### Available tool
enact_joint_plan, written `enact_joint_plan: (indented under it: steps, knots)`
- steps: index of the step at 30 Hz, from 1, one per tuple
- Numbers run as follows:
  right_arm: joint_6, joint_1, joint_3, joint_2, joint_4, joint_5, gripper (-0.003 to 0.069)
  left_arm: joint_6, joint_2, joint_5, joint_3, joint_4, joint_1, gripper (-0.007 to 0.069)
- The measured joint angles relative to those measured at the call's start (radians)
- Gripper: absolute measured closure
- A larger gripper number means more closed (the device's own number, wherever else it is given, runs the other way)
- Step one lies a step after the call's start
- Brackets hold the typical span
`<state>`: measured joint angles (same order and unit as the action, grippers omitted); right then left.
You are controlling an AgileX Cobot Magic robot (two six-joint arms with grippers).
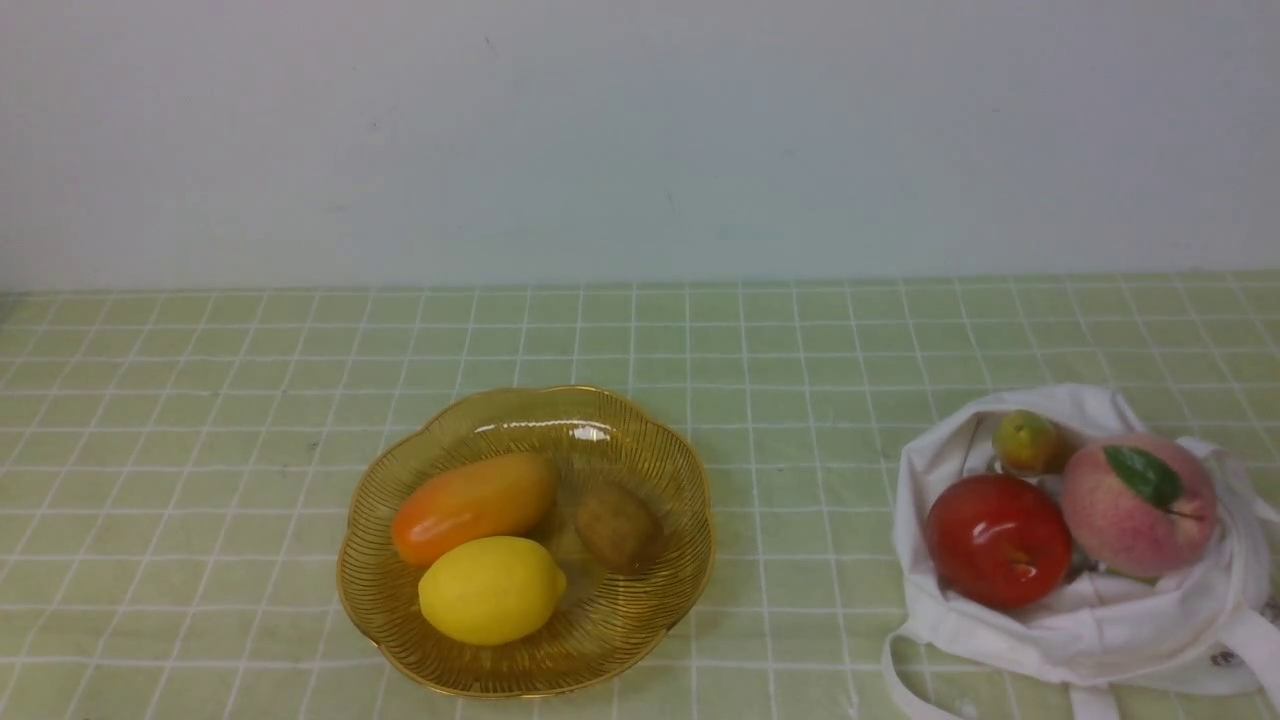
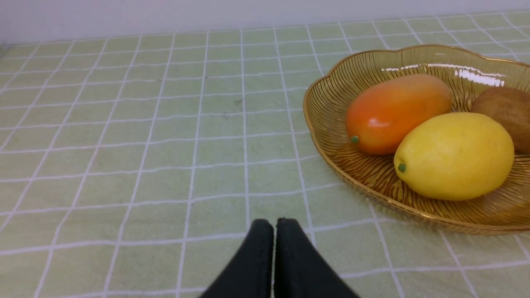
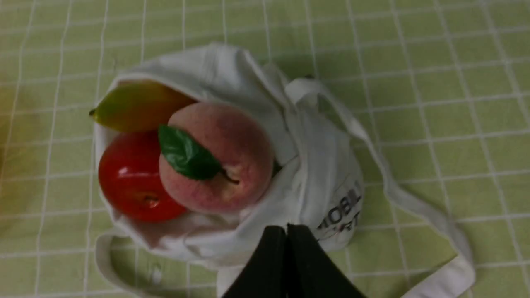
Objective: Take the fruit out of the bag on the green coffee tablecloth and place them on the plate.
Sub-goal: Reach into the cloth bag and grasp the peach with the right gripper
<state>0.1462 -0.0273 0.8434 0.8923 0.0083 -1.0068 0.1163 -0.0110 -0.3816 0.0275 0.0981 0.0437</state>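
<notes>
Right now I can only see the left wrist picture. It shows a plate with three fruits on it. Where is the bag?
Observer: The bag lies on the tablecloth, to the right of the plate and not touching it.
Operator: Is there fruit inside it?
Observer: Yes. A red apple, a pink peach and a small greenish fruit sit in its open mouth.
Operator: Is the other gripper grabbing one?
Observer: No. The right gripper is shut with nothing in it. It is over the bag's cloth, near the peach.
</notes>
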Motion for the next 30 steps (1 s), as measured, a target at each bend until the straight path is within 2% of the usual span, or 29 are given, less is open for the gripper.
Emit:
enact_joint_plan:
  steps: [4,8,10,12,16,18,22,30]
  knots:
    - [-0.065,0.0,0.045,0.114,0.087,-0.004,0.0655,0.0,0.0,0.0,0.0,0.0,0.0,0.0632]
    - [-0.212,0.0,0.091,0.23,0.242,0.019,0.0533,0.0,0.0,0.0,0.0,0.0,0.0,0.0632]
    - [-0.274,0.0,0.096,0.252,0.271,0.058,0.0449,0.0,0.0,0.0,0.0,0.0,0.0,0.0632]
    - [-0.329,0.0,0.096,0.275,0.277,0.111,0.0336,0.0,0.0,0.0,0.0,0.0,0.0,0.0632]
    - [-0.354,0.0,0.096,0.325,0.278,0.176,0.0095,0.0,0.0,0.0,0.0,0.0,0.0,0.0632]
    - [-0.356,0.0,0.096,0.354,0.278,0.193,0.0024,0.0,0.0,0.0,0.0,0.0,0.0,0.0632]
    - [-0.357,0.0,0.096,0.431,0.262,0.217,-0.0024,0.0,0.0,0.0,0.0,0.0,0.0,0.0632]
    - [-0.359,0.0,0.097,0.529,0.248,0.224,-0.0032,0.0,0.0,0.0,0.0,0.0,0.0,0.0632]
